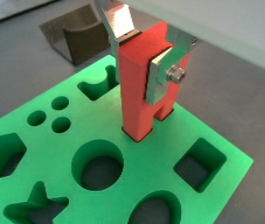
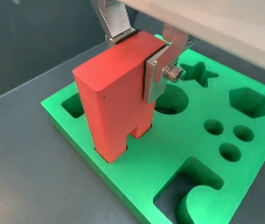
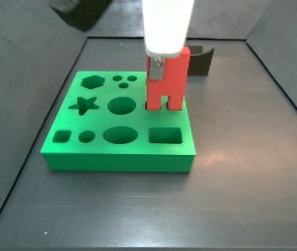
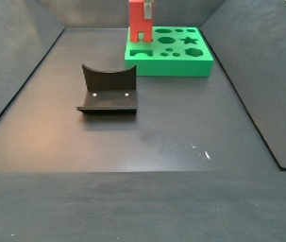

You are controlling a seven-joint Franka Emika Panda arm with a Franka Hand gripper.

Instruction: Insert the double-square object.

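The double-square object (image 1: 141,87) is a tall red-orange bar that stands upright on the green block (image 1: 216,188). Its two forked prongs go down into an opening in the block's top, and the slot between them still shows. It also shows in the other views (image 2: 111,105) (image 3: 167,83) (image 4: 139,24). My gripper (image 1: 144,48) (image 2: 138,45) is shut on the bar's upper end, with a silver finger (image 1: 167,72) flat against each side. In a side view the gripper (image 3: 167,57) comes down from above onto the bar.
The green block (image 3: 112,142) (image 4: 190,64) has several other shaped holes, among them a star, a hexagon, round ones and a square. A dark grey curved holder (image 4: 108,92) (image 3: 203,61) stands on the dark floor apart from the block. Dark walls enclose the floor.
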